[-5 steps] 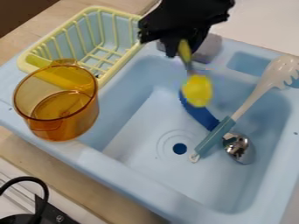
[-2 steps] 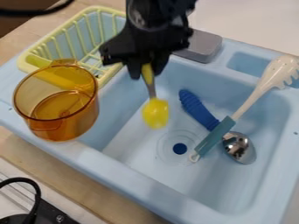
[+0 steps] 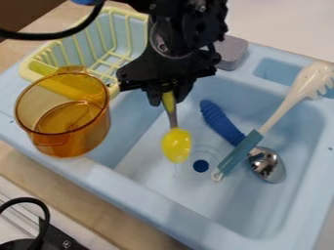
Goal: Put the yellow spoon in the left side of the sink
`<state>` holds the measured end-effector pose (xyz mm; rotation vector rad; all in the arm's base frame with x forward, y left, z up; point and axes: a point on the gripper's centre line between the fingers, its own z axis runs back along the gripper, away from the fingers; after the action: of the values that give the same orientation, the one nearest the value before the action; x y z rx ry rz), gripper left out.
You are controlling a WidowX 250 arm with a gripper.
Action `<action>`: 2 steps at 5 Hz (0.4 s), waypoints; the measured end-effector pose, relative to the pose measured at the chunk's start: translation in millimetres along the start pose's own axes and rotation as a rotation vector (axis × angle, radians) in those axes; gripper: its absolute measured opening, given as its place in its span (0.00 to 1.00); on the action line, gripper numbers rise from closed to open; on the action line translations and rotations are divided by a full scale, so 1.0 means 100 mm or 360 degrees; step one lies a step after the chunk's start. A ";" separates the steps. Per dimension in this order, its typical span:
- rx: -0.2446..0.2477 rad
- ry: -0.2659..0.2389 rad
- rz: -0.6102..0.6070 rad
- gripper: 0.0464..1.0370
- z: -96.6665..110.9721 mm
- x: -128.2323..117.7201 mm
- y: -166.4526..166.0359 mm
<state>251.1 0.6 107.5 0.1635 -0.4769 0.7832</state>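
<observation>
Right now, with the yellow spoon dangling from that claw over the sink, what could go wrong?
The claw grips the yellow spoon only by its handle, so the spoon might twist or slip out early. Dropped too far right, it could land against the teal-handled pasta server. And the orange see-through pot stands at the sink's left edge, so a wide swing left might knock it.

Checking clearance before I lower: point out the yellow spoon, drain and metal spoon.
Yellow spoon [image 3: 176, 145], camera view, on its bowl.
Drain [image 3: 201, 166], camera view, on its dark hole.
Metal spoon [image 3: 268, 166], camera view, on its shiny bowl.
</observation>
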 end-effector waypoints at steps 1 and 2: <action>0.0034 -0.0011 -0.0002 0.28 -0.07 -0.04 0.01; 0.0103 -0.0002 0.0002 0.28 -0.17 -0.10 0.05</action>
<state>247.0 3.1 87.8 0.2239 -0.4528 0.8006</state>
